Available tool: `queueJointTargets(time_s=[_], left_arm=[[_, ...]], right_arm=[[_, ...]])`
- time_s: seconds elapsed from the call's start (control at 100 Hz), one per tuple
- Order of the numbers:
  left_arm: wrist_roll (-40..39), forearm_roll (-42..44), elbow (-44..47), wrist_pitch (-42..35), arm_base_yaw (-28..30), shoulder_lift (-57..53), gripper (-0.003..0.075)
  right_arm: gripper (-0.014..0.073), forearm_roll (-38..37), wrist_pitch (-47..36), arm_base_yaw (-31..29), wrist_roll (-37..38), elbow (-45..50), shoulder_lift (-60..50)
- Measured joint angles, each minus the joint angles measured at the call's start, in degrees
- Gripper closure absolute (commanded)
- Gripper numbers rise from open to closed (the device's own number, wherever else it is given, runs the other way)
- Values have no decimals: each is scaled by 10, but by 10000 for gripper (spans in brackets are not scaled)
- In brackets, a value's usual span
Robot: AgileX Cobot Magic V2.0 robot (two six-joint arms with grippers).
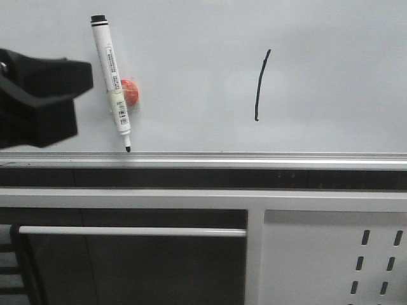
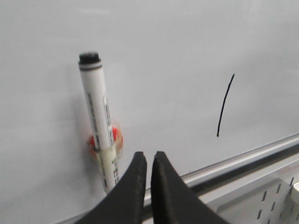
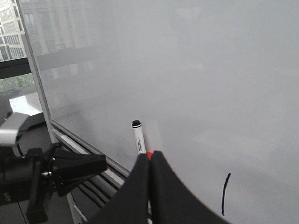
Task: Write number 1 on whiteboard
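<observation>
- Two arms work at this board, and in the front view we see only the left gripper (image 1: 79, 79), a black mass at the far left edge, at about nine o'clock from the marker pen (image 1: 111, 79) and just beside it without touching.
- In the left wrist view the left gripper (image 2: 149, 161) has its two black fingers nearly together, a thin slit between the tips, and we see nothing held between them.
- Next we find the marker pen, white with a black cap end at twelve o'clock and its black tip at six o'clock, tilted slightly, resting against the whiteboard (image 1: 331, 57); its tip sits just above the silver rail (image 1: 267, 159).
- An orange-red round piece (image 1: 130, 92) sits behind the pen's lower half, at three o'clock of the barrel, touching it.
- Further right we see the number 1 (image 1: 261, 84), a thin black, slightly curved stroke, near-vertical, well apart from the pen at about three o'clock from it, its lower end above the rail.
- In the right wrist view the right gripper (image 3: 149, 156) has its fingers pressed together and empty.
- Below the rail, at five o'clock from the stroke, we see a grey perforated panel (image 1: 337, 260).
</observation>
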Motion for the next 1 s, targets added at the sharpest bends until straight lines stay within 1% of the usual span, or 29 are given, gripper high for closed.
queueJointTargets(time_s=[0.13,0.21,0.27,0.32,0.39,0.51,0.57,0.65,0.71,0.83,1.0], left_arm=[[85,-36,11,0,-29,-92,738],[139,-74,15,0,-47,-155,738],[187,-99,15,14,-60,-211,738],[228,-116,15,35,-69,-255,738],[284,-126,18,86,-82,-317,738],[331,-168,18,161,-93,-410,738],[376,-204,19,197,-93,-445,738],[442,-256,20,221,-93,-484,738],[483,-276,20,226,-93,-500,738],[513,-290,20,232,-93,-516,738],[503,-302,20,255,-93,-518,738]], right_arm=[[669,-22,0,0,0,0,0],[669,-34,0,0,0,0,0],[669,-47,0,0,0,0,0],[669,-61,0,0,0,0,0],[669,-70,1,0,0,0,0],[669,-75,2,0,0,0,0],[669,-77,3,0,0,0,0],[669,-77,3,0,0,0,0],[669,-77,3,0,0,0,0],[669,-77,3,0,0,0,0],[669,-77,4,0,0,0,0]])
